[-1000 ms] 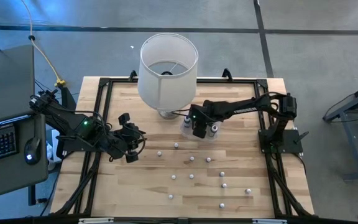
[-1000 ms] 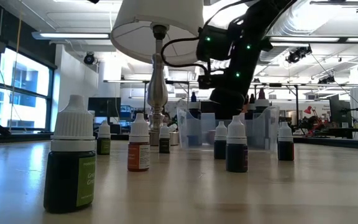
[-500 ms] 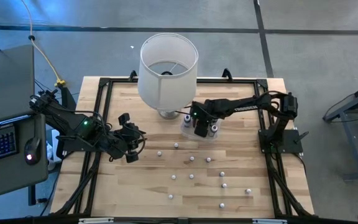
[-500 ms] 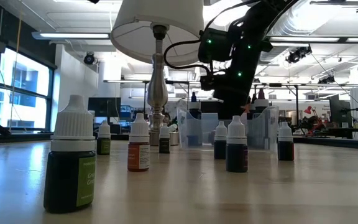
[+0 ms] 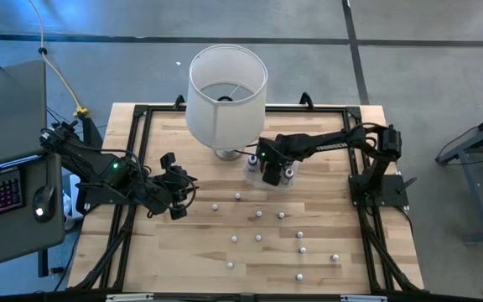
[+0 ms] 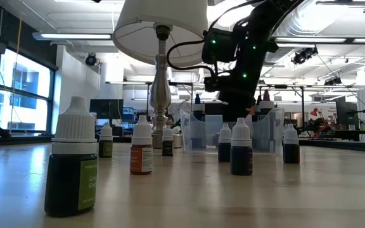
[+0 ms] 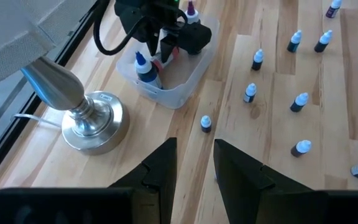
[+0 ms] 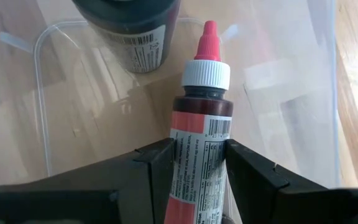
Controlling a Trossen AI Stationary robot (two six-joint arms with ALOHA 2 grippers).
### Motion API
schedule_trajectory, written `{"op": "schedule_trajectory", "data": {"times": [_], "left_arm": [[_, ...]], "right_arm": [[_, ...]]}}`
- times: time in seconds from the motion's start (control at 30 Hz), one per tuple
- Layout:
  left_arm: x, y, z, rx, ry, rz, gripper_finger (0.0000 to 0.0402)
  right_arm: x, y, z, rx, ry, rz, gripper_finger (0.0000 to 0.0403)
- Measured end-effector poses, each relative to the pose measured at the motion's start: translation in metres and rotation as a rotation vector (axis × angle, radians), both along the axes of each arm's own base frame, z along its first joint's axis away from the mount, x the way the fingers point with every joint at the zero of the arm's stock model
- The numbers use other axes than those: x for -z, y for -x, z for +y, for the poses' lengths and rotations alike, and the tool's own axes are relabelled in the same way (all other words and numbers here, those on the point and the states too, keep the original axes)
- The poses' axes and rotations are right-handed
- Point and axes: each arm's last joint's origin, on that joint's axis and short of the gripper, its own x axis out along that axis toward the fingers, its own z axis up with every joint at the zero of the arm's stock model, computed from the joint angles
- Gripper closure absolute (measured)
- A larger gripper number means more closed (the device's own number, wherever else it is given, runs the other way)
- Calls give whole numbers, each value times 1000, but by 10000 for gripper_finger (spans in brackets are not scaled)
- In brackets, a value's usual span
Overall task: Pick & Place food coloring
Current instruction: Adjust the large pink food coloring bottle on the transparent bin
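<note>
My right gripper (image 5: 271, 170) is over the clear plastic tub (image 5: 247, 174) beside the lamp and is part open around a red food coloring bottle (image 8: 199, 155). Other bottles stand inside the tub, among them a dark one (image 8: 135, 31) and a blue-capped one (image 7: 143, 65). Several tiny white-capped bottles (image 5: 258, 237) stand upright on the wood nearer the front edge, and the low view shows them close up (image 6: 73, 166). My left gripper (image 5: 179, 197) waits open over the table's left part, away from the bottles. My right gripper has the red bottle's labelled body (image 8: 194, 158) between its two part-open fingers (image 8: 157, 168), not yet pinched. It comes from above, pointing down into the tub. The bottle lies on the tub's floor across the fingers, its red-tipped cap (image 8: 206, 59) sticking out past them.
The white lampshade (image 5: 226, 92) and its metal base (image 7: 92, 118) stand right beside the tub on its left. A black frame (image 5: 137, 151) runs around the tabletop. Bare wood lies between my left gripper and the scattered bottles.
My right gripper, part open around the red bottle throughout, barely moved over the tub.
</note>
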Motion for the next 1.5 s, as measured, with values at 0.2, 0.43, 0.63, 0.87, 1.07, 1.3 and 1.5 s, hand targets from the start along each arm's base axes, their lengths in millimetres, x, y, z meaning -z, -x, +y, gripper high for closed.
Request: {"op": "schedule_trajectory", "data": {"times": [0.2,0.43,0.63,0.87,1.07,1.3,1.5], "left_arm": [[0,0,0,0,0,0,298],[0,0,0,0,0,0,298],[0,0,0,0,-1,1,298],[0,0,0,1,-2,2,298],[0,0,0,1,-2,2,298],[0,0,0,1,-2,2,298],[0,0,0,1,-2,2,298]], "right_arm": [[0,0,0,20,-5,-6,269],[0,-1,0,25,-2,-19,269],[0,-3,0,18,-25,-39,269],[0,-3,1,37,-24,-38,268],[2,-1,1,40,-32,-18,218],[2,-2,0,30,-43,-23,175],[4,-2,-2,32,-51,-22,180]]}}
